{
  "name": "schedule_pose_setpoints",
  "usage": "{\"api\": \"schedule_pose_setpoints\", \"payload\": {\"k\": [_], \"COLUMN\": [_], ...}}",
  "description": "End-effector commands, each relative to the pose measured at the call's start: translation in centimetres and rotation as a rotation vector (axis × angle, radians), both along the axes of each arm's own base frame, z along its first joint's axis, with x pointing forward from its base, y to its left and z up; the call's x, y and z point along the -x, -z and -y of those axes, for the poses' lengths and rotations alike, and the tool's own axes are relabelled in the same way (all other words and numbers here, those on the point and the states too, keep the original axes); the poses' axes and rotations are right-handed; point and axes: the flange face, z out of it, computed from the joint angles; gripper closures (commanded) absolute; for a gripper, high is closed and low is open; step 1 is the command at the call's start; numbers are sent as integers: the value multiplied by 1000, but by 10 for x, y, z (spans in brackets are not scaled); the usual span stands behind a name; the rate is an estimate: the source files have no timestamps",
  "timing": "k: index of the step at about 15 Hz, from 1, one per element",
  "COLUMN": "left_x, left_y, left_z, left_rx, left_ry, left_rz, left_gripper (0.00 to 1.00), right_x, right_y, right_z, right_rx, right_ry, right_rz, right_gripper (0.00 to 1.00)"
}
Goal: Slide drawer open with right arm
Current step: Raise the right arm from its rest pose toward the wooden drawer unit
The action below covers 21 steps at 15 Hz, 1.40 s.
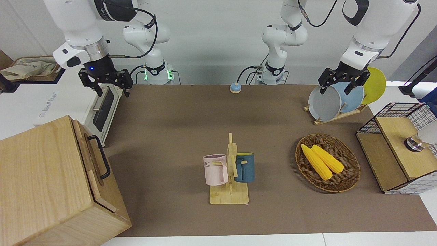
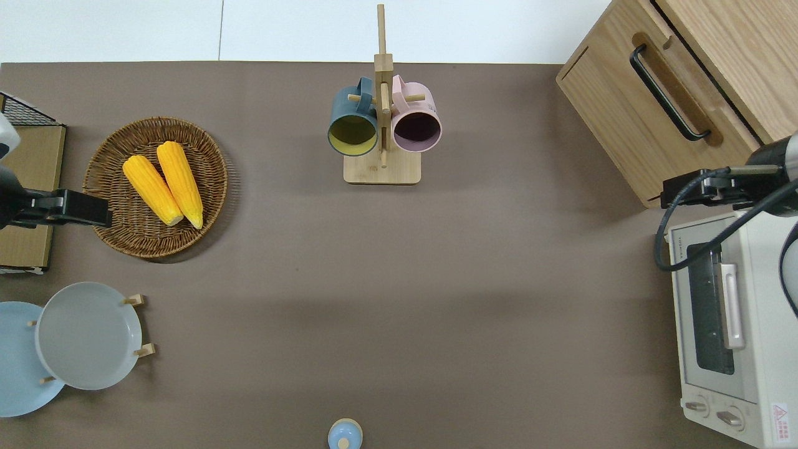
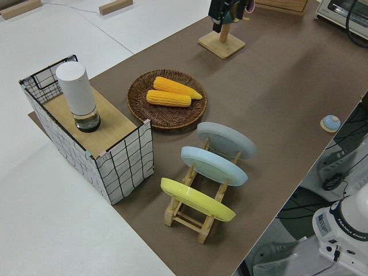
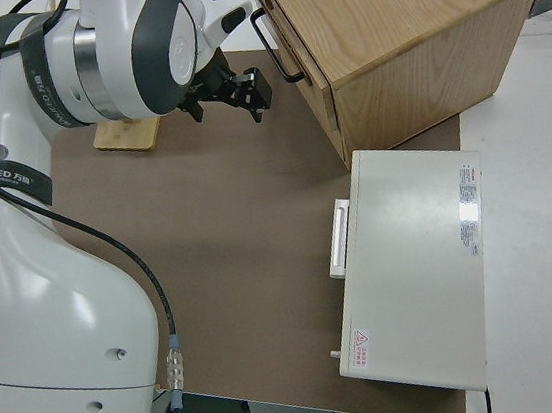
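Observation:
The drawer (image 2: 672, 107) is a shallow light-wood front with a black bar handle (image 2: 667, 93) on the big cabinet (image 1: 41, 177) at the right arm's end of the table; it looks pushed in. In the front view the handle (image 1: 100, 157) faces the table's middle. My right gripper (image 1: 113, 91) hangs open and empty, a blue light at its wrist. From overhead the right gripper (image 2: 693, 189) is over the gap between the cabinet's nearer corner and the toaster oven, apart from the handle. The right side view shows the right gripper (image 4: 227, 100) beside the handle (image 4: 277, 47). The left arm is parked, its gripper (image 1: 336, 89) open.
A white toaster oven (image 2: 729, 324) stands nearer to the robots than the cabinet. A mug rack (image 2: 381, 125) with two mugs stands mid-table. Toward the left arm's end are a corn basket (image 2: 156, 187), a plate rack (image 2: 87, 337) and a wire-mesh box (image 1: 399, 147).

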Motion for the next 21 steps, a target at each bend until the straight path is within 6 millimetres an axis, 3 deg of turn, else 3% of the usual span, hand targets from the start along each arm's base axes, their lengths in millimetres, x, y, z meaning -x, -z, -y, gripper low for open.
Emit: {"api": "schedule_pose_setpoints", "payload": {"k": [1,10,13,14,19,21], "left_x": [-4,-4,-4,-4,-4,-4], "left_y": [-2,-2,-2,-2,-2,-2], "left_z": [0,0,0,0,0,0], "left_rx": [-17,-17,-17,-15,-15,-17], "left_ry": [8,8,8,8,8,8], "left_rz": [8,8,8,8,8,8], "left_gripper": [5,2,2,2,5,2], "right_x": [-3,-3,0,0,-7,-9], "right_y": [1,1,1,1,9,9], "right_z": [-3,-2,0,-15,-31,-46], "right_rx": [3,23,185,256,452,562], "right_ry": [-19,-21,-44,-79,-134,-173], "right_rz": [-12,-16,-37,-34,-49,-40], "right_gripper": [19,19,21,21,21,21]}}
